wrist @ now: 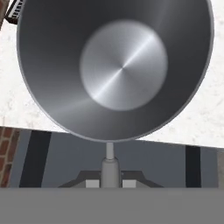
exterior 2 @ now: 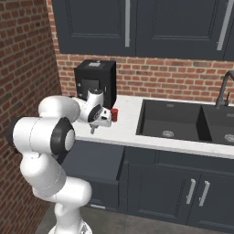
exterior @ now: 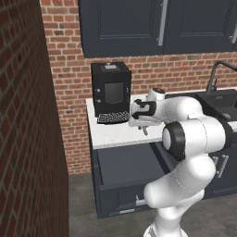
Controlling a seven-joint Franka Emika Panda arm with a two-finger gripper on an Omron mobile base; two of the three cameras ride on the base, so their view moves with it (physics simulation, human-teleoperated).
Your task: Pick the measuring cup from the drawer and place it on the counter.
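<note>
The claw (wrist: 109, 181) grips the measuring cup (wrist: 118, 65) by its handle, carrying it above the table (exterior: 111, 132); next, lower and release.

Red brick wall (exterior 2: 173, 77) behind, brick side wall (exterior: 23, 139) at left | dark navy upper cabinets (exterior 2: 137, 25) with long silver handles | dark lower cabinet doors (exterior 2: 183, 192) with vertical handles | black sink basin (exterior 2: 171, 119) and dark faucet (exterior 2: 224, 89) | black coffee machine (exterior: 110, 88) | grey floor (exterior: 83, 203)
</note>
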